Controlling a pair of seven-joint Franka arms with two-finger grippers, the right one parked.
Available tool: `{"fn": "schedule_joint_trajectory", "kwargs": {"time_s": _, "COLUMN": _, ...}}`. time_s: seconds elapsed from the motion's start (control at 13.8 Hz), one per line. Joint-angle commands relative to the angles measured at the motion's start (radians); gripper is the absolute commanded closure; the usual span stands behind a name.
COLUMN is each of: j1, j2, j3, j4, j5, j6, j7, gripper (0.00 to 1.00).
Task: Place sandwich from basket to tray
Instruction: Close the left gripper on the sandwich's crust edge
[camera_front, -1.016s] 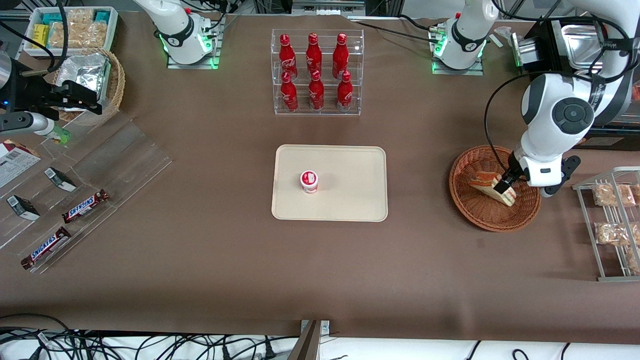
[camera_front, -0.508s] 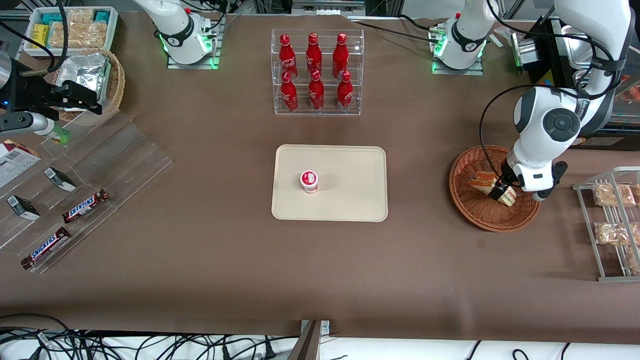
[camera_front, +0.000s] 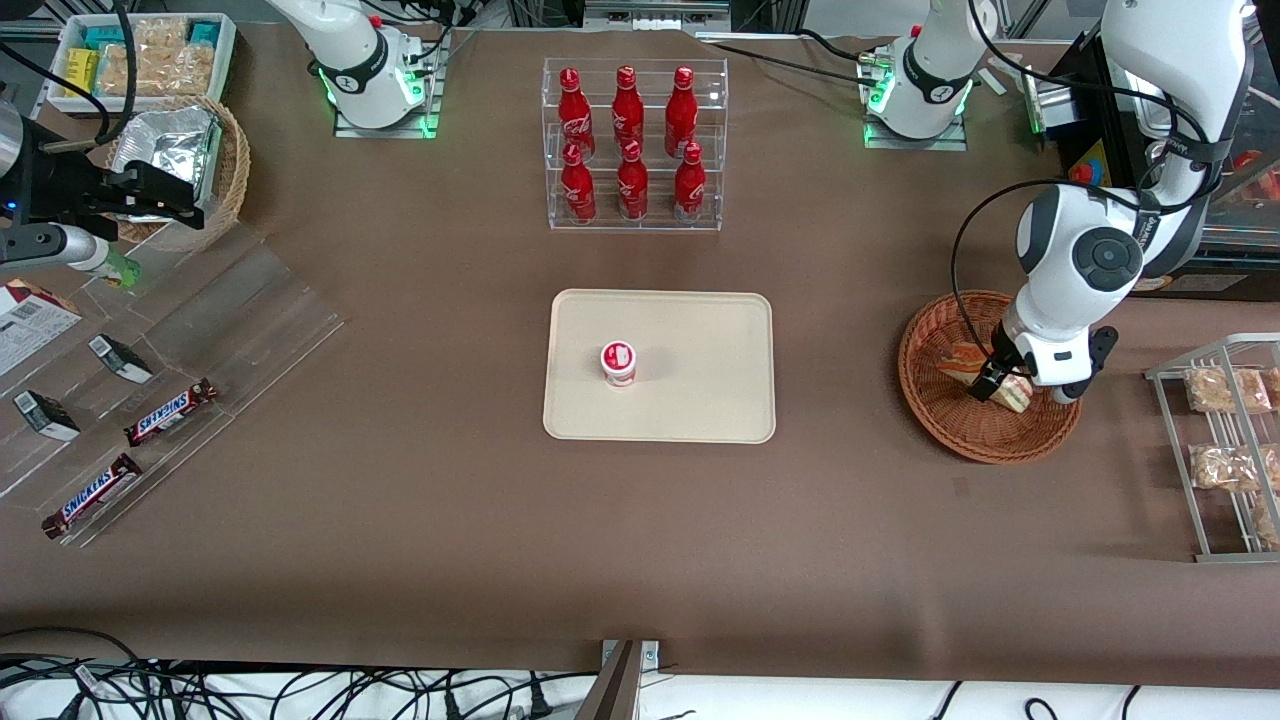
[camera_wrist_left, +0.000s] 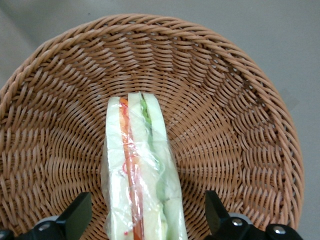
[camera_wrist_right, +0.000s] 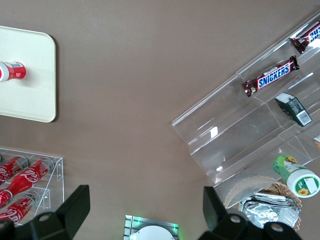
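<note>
The sandwich (camera_wrist_left: 141, 175) lies in the basket (camera_wrist_left: 235, 125). The left wrist view shows the gripper (camera_wrist_left: 147, 220) spread wide, 1 finger (camera_wrist_left: 75, 217) on each side, clear of the wrap; the front view hides that gap but shows the tray (camera_front: 700, 330) toward the parked arm.

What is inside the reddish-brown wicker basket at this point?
Only the wrapped sandwich lies in the basket, with the open gripper straddling it, fingers clear of the wrap. The weave under the sandwich is covered.
</note>
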Motion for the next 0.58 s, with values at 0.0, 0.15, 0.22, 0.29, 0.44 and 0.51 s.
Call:
{"fn": "schedule_joint_trajectory", "kwargs": {"time_s": 0.0, "j1": 0.004, "j2": 0.002, "j3": 0.001, "j4": -0.007, "j5": 0.044, "j6": 0.016, "j7": -0.026, "gripper": 0.44}}
{"fn": "schedule_joint_trajectory", "kwargs": {"time_s": 0.15, "j1": 0.004, "j2": 0.002, "j3": 0.001, "j4": -0.01, "j5": 0.079, "j6": 0.016, "j7": -0.039, "gripper": 0.88}}
{"fn": "schedule_joint_trajectory", "kwargs": {"time_s": 0.22, "j1": 0.004, "j2": 0.0, "j3": 0.001, "j4": -0.019, "j5": 0.125, "j6": 0.016, "j7": -0.052, "gripper": 1.0}}
{"fn": "schedule_joint_trajectory", "kwargs": {"time_s": 0.29, "j1": 0.004, "j2": -0.001, "j3": -0.001, "j4": -0.028, "j5": 0.18, "j6": 0.016, "j7": -0.059, "gripper": 1.0}}
{"fn": "schedule_joint_trajectory", "kwargs": {"time_s": 0.44, "j1": 0.004, "j2": -0.016, "j3": -0.004, "j4": -0.028, "j5": 0.205, "j6": 0.007, "j7": -0.105, "gripper": 1.0}}
{"fn": "schedule_joint_trajectory", "kwargs": {"time_s": 0.51, "j1": 0.004, "j2": -0.033, "j3": -0.008, "j4": -0.027, "j5": 0.205, "j6": -0.004, "j7": -0.104, "gripper": 1.0}}
